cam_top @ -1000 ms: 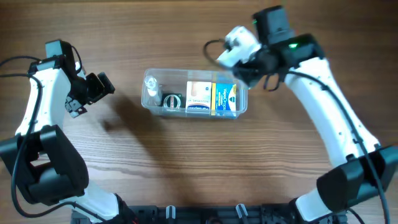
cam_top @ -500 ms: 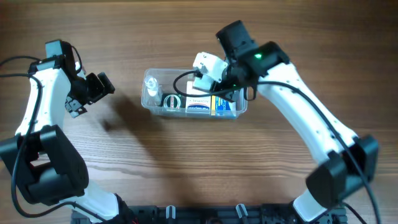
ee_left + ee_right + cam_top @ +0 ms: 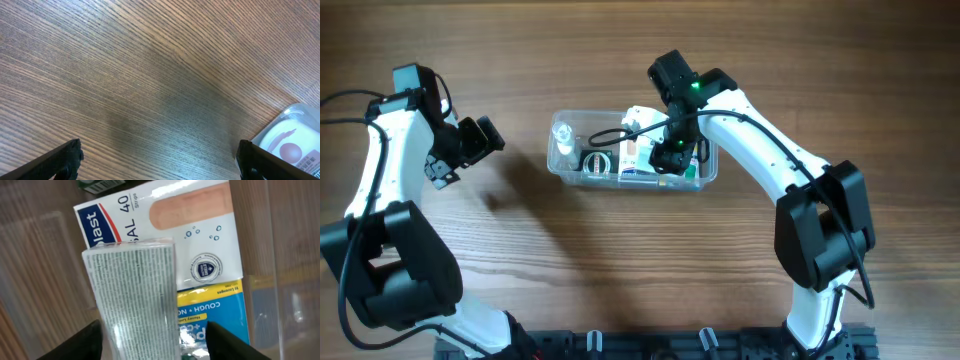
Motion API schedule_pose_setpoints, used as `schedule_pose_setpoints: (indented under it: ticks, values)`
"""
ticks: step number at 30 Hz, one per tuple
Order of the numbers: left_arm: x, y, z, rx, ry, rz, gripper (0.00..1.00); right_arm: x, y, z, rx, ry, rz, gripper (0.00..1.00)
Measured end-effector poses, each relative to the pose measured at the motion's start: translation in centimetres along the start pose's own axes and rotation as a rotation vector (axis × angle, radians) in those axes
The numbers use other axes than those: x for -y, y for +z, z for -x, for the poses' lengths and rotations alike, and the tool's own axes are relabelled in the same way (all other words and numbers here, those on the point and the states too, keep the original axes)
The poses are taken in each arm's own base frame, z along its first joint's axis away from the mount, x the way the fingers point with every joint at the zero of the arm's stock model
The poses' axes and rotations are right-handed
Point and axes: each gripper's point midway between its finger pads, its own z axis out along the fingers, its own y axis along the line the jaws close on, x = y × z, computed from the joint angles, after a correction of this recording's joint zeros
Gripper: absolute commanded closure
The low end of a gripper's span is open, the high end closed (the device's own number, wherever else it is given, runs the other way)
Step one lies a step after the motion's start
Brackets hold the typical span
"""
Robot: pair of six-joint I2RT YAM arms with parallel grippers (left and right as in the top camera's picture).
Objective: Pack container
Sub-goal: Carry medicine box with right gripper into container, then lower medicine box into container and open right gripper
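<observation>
The clear container (image 3: 708,172) lies mid-table, holding a small bottle (image 3: 563,135), a round black item (image 3: 597,162) and flat boxes. My right gripper (image 3: 665,150) reaches down into it. In the right wrist view a white box with fine print (image 3: 135,295) stands between the open jaws of my right gripper (image 3: 155,340); a gap shows on its right side. Under it lie a plaster box (image 3: 185,225) and a blue-yellow cough box (image 3: 215,315). My left gripper (image 3: 475,140) hangs open over bare table left of the container, whose corner (image 3: 292,135) shows at the edge of the left wrist view.
Wooden table (image 3: 640,280) all around. The container's transparent wall (image 3: 280,255) runs close to the right of my right fingers. Both arm bases stand at the near edge.
My right arm swung left and down from the container's far right corner into the container, carrying the white box. Its jaws have widened around the box. The left arm has not moved.
</observation>
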Motion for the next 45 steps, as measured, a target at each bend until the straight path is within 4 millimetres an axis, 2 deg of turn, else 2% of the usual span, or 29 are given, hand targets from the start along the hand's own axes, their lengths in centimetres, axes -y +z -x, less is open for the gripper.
schedule_pose_setpoints:
  ticks: [3,4,5,6,9,11,15,17,21,24,33,42,45]
  values:
    - [0.0,0.0,0.0,0.000,0.000,0.000,0.00,0.3,0.0,0.2,0.008,0.015,-0.012,0.41]
    - [0.0,0.0,0.0,0.000,0.000,0.000,0.00,0.3,0.0,0.2,0.009,0.030,-0.013,0.48]
    - [0.0,0.0,0.0,0.000,0.000,0.000,0.00,0.3,0.0,0.2,0.008,0.047,-0.013,0.63]
    - [0.0,0.0,0.0,0.000,0.000,0.000,0.00,0.3,0.0,0.2,0.008,0.066,-0.014,0.72]
    - [0.0,0.0,0.0,0.000,0.000,0.000,0.00,0.3,-0.3,0.3,0.012,0.171,-0.019,0.87]
    - [0.0,0.0,0.0,0.000,0.000,0.000,0.00,0.4,-1.2,0.5,0.032,0.282,-0.032,0.96]
    - [0.0,0.0,0.0,0.000,0.000,0.000,0.00,0.0,-3.6,0.7,0.068,0.481,-0.046,0.96]
    - [0.0,0.0,0.0,0.000,0.000,0.000,0.00,-0.6,-4.5,0.2,0.060,0.650,-0.035,0.96]
    - [0.0,0.0,0.0,0.000,0.000,0.000,0.00,-1.3,-3.7,-0.8,0.025,0.853,-0.016,0.96]
    - [0.0,0.0,0.0,0.000,0.000,0.000,0.00,-1.9,-2.0,-1.8,-0.003,0.964,-0.007,0.96]
    - [0.0,0.0,0.0,0.000,0.000,0.000,0.00,-1.5,0.8,-2.0,0.044,1.035,-0.015,0.96]
    - [0.0,0.0,0.0,0.000,0.000,0.000,0.00,-1.5,0.7,-1.8,0.051,1.025,-0.013,0.96]
    - [0.0,0.0,0.0,0.000,0.000,0.000,0.00,-1.2,-0.5,-1.2,0.056,1.020,-0.014,0.96]
